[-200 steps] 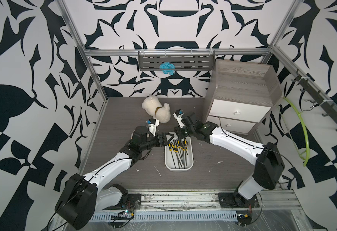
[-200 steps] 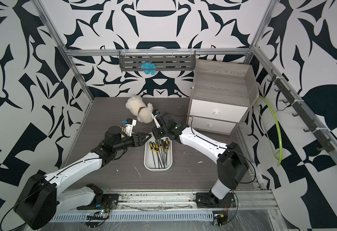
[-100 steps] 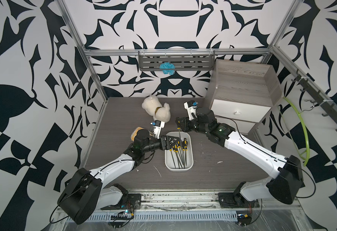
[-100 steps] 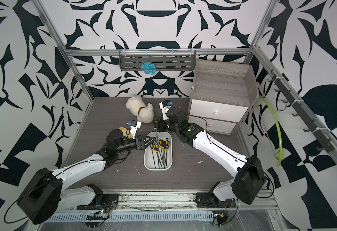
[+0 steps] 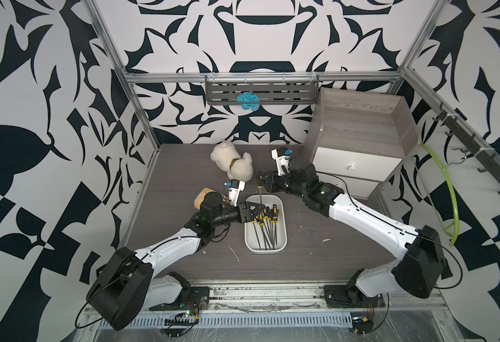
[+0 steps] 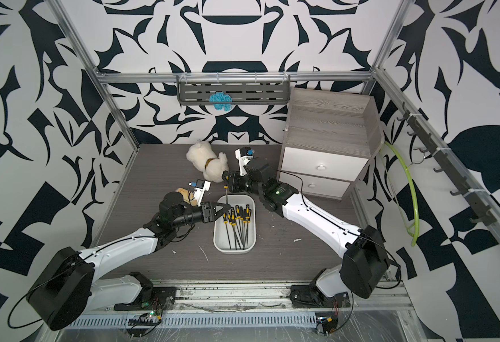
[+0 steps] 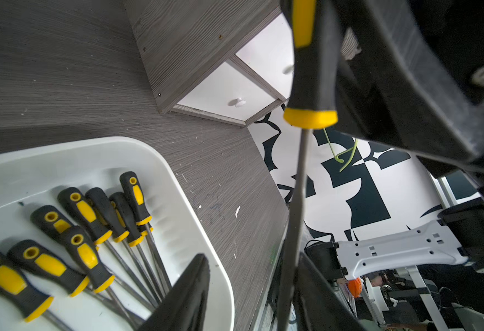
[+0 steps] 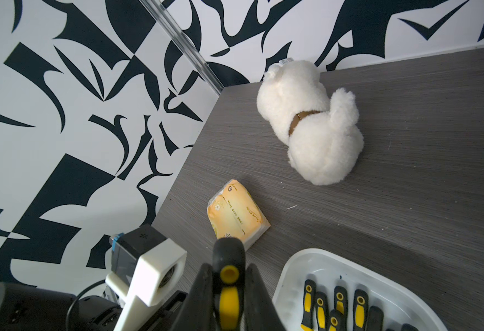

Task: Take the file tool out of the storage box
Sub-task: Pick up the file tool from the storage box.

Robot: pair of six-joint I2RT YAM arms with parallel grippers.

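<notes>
R gripper (image 5: 263, 181) clenched on file tool (image 5: 260, 197) by its blk/yellow handle, held above far end of storage box (image 5: 265, 251). Long axis looks steep, far-to-near: handle far/up, tip near/down. L gripper (image 5: 259, 208) is nearer the tip, jaws apart astride the bare shaft, not yet pinching.

**Materials Noted**

The storage box (image 7: 137, 149) was seen as smooth, glossy white plastic. The file (image 7: 301, 172) was made of dull grey metal with a matt black-and-yellow handle. The table (image 7: 63, 71) was finished in grained, matt wood.
</notes>
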